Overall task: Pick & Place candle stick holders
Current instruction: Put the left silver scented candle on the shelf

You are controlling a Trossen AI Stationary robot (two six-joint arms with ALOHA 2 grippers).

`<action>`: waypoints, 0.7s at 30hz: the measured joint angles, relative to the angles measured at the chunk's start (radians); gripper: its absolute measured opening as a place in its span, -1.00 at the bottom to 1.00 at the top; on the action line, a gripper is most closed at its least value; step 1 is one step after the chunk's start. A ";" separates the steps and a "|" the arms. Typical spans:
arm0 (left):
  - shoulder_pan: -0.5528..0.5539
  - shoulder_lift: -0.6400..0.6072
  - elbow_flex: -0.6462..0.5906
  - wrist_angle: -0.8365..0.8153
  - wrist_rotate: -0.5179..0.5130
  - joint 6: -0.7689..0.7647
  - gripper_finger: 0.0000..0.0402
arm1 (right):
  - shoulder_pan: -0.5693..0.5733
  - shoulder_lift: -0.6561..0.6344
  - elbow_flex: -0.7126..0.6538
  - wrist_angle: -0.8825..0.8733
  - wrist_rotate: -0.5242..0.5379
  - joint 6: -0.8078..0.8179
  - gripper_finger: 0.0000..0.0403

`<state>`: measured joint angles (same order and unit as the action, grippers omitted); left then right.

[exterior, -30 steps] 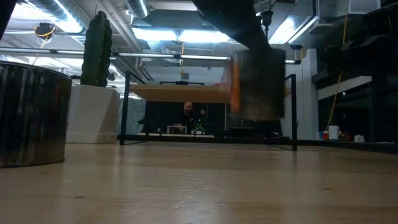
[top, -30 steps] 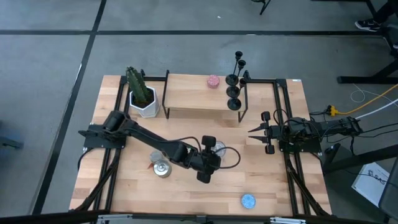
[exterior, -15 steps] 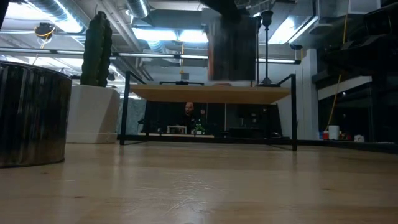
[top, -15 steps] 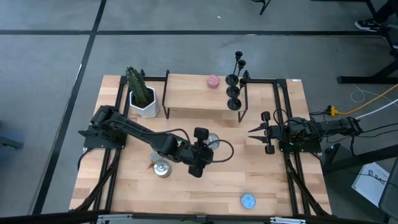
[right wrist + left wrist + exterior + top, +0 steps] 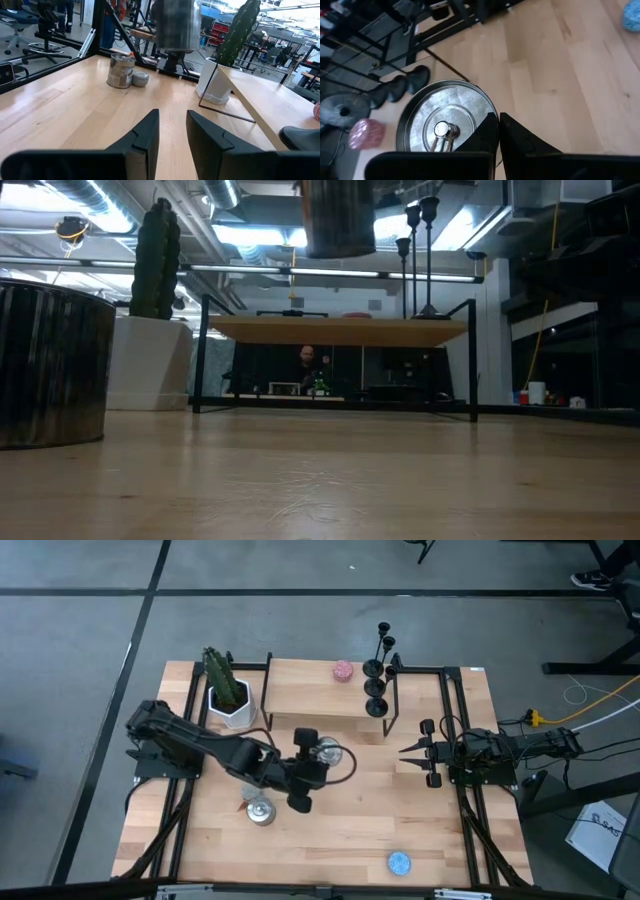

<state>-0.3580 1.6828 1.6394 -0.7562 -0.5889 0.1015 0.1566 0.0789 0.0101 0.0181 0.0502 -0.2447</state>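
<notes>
High view: candle stick holders (image 5: 377,670) well apart from left pincer (image 5: 318,754) (gripping a tin (image 5: 327,752)).

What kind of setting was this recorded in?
Most likely a robotics lab or workshop, not a home. Beyond the wooden table, the low view shows exposed ceiling ducts and a person at a workbench; the right wrist view shows office chairs on bare floor.

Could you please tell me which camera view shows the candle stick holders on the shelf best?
The high view: the candle stick holders cluster at the shelf's right end. The low view shows only stems and cups; the left wrist, blurred bases; the right wrist, one base.
</notes>
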 joint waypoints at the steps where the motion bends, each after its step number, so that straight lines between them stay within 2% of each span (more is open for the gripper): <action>1: 0.000 -0.010 0.000 -0.007 -0.002 -0.003 -0.99 | 0.000 0.000 0.000 0.000 0.000 0.000 -0.50; 11: 0.034 -0.092 0.000 -0.037 -0.022 -0.012 -0.99 | 0.000 0.000 0.000 0.000 0.000 0.000 -0.50; 21: 0.161 -0.131 0.000 -0.081 0.027 -0.011 -0.99 | 0.000 0.000 0.000 0.000 0.000 0.000 -0.50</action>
<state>-0.1972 1.5516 1.6394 -0.8375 -0.5614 0.0902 0.1566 0.0792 0.0101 0.0181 0.0502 -0.2447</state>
